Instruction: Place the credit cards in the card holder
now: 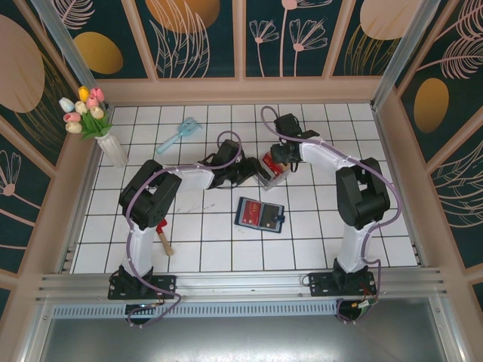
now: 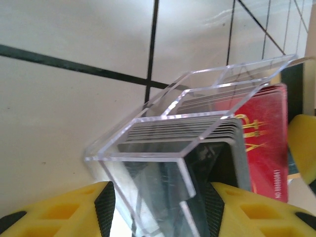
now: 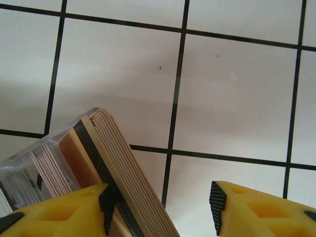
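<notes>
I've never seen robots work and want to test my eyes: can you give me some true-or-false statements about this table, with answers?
1. The left gripper is partly open around a clear rack. True.
2. The right gripper is shut tight. False: its jaws stand open.
3. The card holder lies on the table, apart from both grippers. True.
4. The vase is empty. False: it holds tulips.

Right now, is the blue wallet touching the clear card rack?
Apart. The top view shows bare white tile between the wallet and the rack.
</notes>
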`<action>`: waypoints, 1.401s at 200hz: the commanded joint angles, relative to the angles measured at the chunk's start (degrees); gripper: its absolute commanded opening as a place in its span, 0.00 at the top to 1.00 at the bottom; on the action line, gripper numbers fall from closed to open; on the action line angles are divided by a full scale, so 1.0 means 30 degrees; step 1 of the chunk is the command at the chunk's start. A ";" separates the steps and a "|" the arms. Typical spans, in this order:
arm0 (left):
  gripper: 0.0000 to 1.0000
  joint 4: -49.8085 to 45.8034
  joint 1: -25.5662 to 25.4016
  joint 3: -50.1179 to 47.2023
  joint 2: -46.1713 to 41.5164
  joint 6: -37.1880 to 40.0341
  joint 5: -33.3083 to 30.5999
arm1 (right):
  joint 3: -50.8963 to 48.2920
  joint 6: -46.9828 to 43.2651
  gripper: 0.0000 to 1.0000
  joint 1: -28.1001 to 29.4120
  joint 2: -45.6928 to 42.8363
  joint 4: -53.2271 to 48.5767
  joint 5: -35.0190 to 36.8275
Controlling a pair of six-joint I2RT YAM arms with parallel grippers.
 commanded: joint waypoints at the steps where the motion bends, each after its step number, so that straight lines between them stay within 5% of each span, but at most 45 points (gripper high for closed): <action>1: 0.46 0.0013 -0.0073 -0.0460 0.0465 -0.0097 -0.0209 | 0.0492 -0.0434 0.44 0.0051 0.0554 -0.0848 0.2112; 43: 0.48 -0.0024 -0.0061 -0.0614 0.0446 -0.0071 -0.0407 | 0.0773 -0.0578 0.49 0.0033 -0.0237 -0.1052 0.1870; 80: 0.46 0.1446 -0.0061 -0.1243 -0.0761 0.0113 -0.0356 | 0.0911 -0.0069 0.45 -0.1110 -0.0469 -0.0931 -0.3921; 174: 0.50 -0.0406 -0.0069 0.0170 0.0000 0.1009 -0.0219 | 0.0500 0.0242 0.51 -0.1741 -0.1032 -0.0723 -1.0760; 280: 0.54 -0.1955 -0.0072 0.1253 0.0706 0.2507 -0.1060 | 0.1565 0.0044 0.47 -0.1859 0.0341 -0.1869 -0.9803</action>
